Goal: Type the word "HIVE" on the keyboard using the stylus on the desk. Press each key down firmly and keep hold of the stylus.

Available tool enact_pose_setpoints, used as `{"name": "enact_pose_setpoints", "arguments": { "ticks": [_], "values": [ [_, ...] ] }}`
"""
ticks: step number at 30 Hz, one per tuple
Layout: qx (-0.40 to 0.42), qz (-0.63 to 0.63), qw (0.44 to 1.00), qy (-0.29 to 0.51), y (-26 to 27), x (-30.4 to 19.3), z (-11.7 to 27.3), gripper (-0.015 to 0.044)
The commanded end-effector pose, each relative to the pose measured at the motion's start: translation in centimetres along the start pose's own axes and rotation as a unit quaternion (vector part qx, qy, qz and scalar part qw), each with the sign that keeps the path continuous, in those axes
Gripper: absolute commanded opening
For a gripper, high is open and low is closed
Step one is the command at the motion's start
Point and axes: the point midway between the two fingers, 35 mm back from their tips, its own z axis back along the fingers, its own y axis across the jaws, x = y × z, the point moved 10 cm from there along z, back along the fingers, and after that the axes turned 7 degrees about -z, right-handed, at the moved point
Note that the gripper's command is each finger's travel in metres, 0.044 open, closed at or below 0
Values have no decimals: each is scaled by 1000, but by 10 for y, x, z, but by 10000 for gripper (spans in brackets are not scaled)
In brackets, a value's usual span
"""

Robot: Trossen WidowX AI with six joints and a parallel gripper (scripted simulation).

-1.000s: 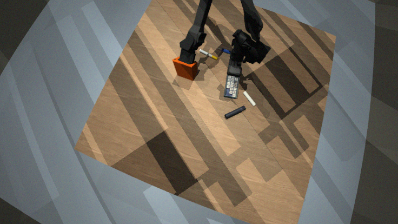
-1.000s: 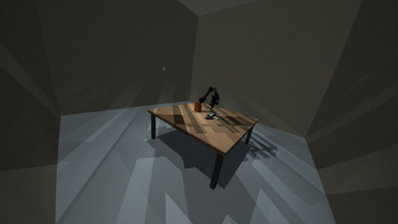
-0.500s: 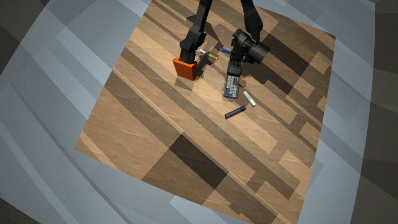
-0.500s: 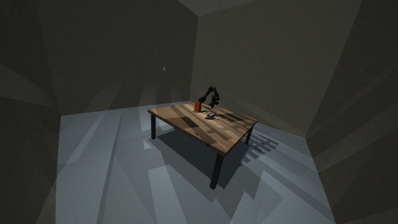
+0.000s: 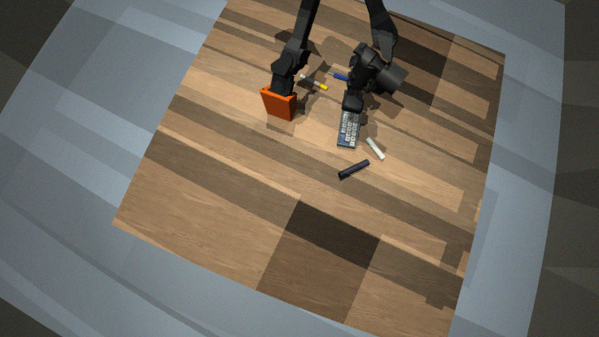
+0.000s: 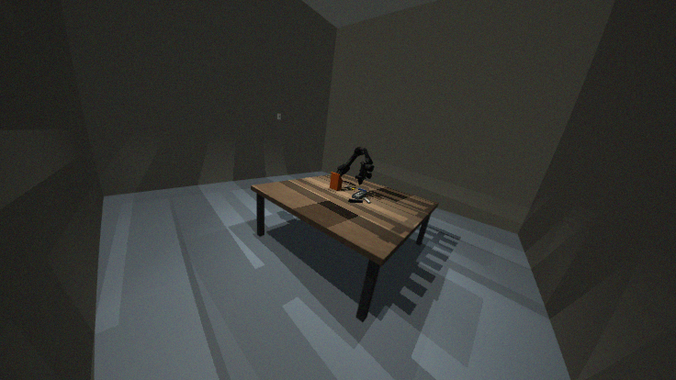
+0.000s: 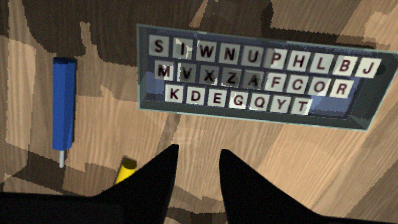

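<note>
Top: looks steeply down at table point(image 5: 209, 234) point(image 6: 326, 222), mid-range. Exterior: whole table, far off, angled down. Wrist: close above keyboard point(image 5: 349, 129) point(image 6: 359, 194) point(image 7: 330, 106), shared with top.

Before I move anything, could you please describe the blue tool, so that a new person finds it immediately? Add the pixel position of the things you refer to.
On the wooden table point(image 5: 209, 201) point(image 6: 302, 188) point(image 7: 280, 142), find the small keyboard point(image 5: 349, 129) point(image 6: 359, 194) point(image 7: 330, 105) with letter keys. In the wrist view, the blue tool point(image 5: 340, 76) point(image 7: 64, 105) lies left of its S end. Its blue handle and thin silvery tip distinguish it from the nearby yellow-ended stick point(image 5: 314, 81) point(image 6: 352, 188) point(image 7: 126, 172).
</note>
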Motion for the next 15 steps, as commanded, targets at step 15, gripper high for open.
{"name": "enact_pose_setpoints", "arguments": {
  "ticks": [15],
  "values": [
    [-11,-71,969,237,129,12,-44,150]
  ]
}}
